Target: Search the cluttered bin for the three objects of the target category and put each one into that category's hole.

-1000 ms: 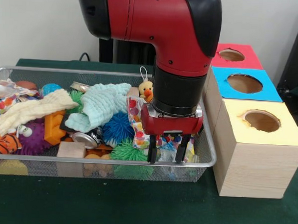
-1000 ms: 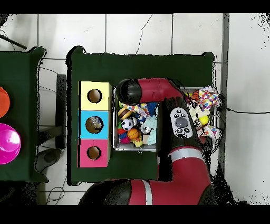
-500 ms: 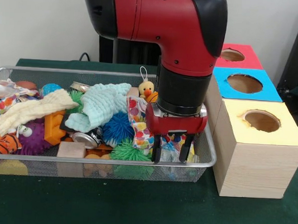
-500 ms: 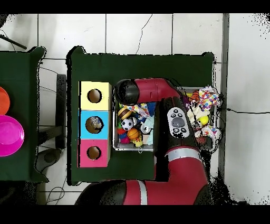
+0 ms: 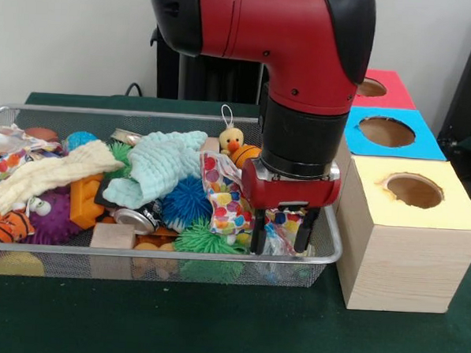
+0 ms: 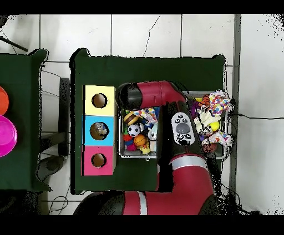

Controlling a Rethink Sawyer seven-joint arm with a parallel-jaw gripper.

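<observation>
The gripper (image 5: 284, 236) hangs at the bin's (image 5: 331, 243) right end, fingers apart and empty over a crinkly wrapper (image 5: 277, 240). The search looks unfinished; whether anything is already in a hole I cannot tell.

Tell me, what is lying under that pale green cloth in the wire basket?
The pale green cloth drapes over a blue spiky ball and a green spiky one, beside an orange block. Whatever lies directly beneath its middle is covered.
</observation>
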